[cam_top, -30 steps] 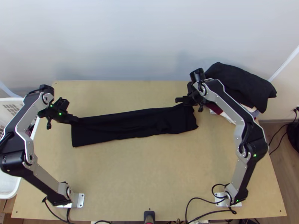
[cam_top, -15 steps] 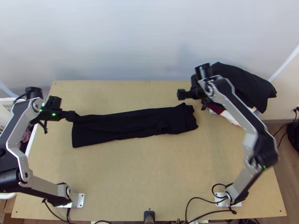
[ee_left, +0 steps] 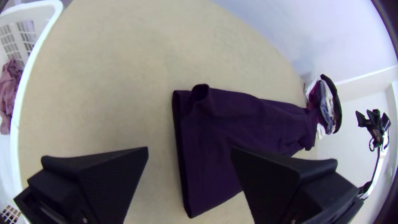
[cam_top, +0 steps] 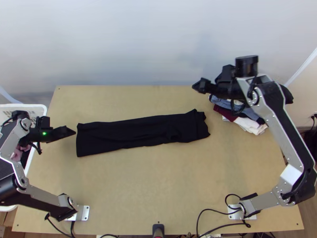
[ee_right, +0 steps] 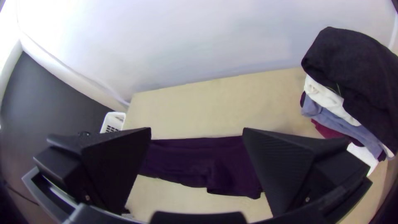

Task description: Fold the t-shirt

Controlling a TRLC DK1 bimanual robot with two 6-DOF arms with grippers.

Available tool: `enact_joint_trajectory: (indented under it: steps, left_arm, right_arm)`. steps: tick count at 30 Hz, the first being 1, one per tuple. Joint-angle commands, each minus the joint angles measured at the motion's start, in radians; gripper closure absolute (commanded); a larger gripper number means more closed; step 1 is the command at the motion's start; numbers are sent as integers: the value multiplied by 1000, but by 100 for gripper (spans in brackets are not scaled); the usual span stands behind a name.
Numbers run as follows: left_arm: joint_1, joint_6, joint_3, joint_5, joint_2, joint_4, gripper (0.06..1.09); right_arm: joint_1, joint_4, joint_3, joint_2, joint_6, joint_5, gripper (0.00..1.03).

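Note:
The black t-shirt (cam_top: 134, 135) lies on the table as a long narrow folded strip, its right end bunched a little. My left gripper (cam_top: 74, 131) is just off the strip's left end, not touching it. In the left wrist view my left gripper (ee_left: 189, 151) has its fingers wide apart, with the shirt (ee_left: 232, 132) beyond them. Up and to the right of the strip, my right gripper (cam_top: 195, 86) hangs over the table's far part. The right wrist view has my right gripper (ee_right: 197, 132) open, with nothing held and the shirt (ee_right: 199, 161) beyond its fingers.
At the far right a stack of folded clothes (cam_top: 247, 121) stands partly under my right arm, with a black garment (ee_right: 352, 70) on top. A white basket (cam_top: 39, 109) with clothes inside is at the table's left edge. A wall rises behind the table.
My left gripper has let go of the shirt's left end and moved left. My right gripper has risen away from the right end, its arm swinging to the right. The strip lies almost unchanged.

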Motion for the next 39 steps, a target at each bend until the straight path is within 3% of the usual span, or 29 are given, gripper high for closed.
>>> enact_joint_trajectory:
  steps: [1,16,26,28,30,33,34,39]
  left_arm:
    - [12,24,-47,30,47,-3,12]
    - [-59,13,-105,70,131,46,12]
    - [-271,-168,-131,81,96,168,13]
    - [-291,-205,-136,79,91,211,23]
    - [-297,-220,-140,79,82,231,44]
    - [-292,-229,-137,72,81,237,99]
    - [-280,-229,-137,69,81,237,105]
    - [-142,-154,-133,64,79,208,105]
  right_arm:
    - [-21,-14,70,9,67,-37,3]
    - [-37,-29,115,34,73,-51,3]
    - [-30,-29,122,38,74,-51,3]
    - [-31,-29,121,37,74,-51,3]
    - [-31,-29,118,32,74,-51,3]
    - [-31,-31,112,29,74,-51,3]
    - [-34,-31,110,27,74,-51,3]
    - [-37,-31,99,23,73,-51,3]
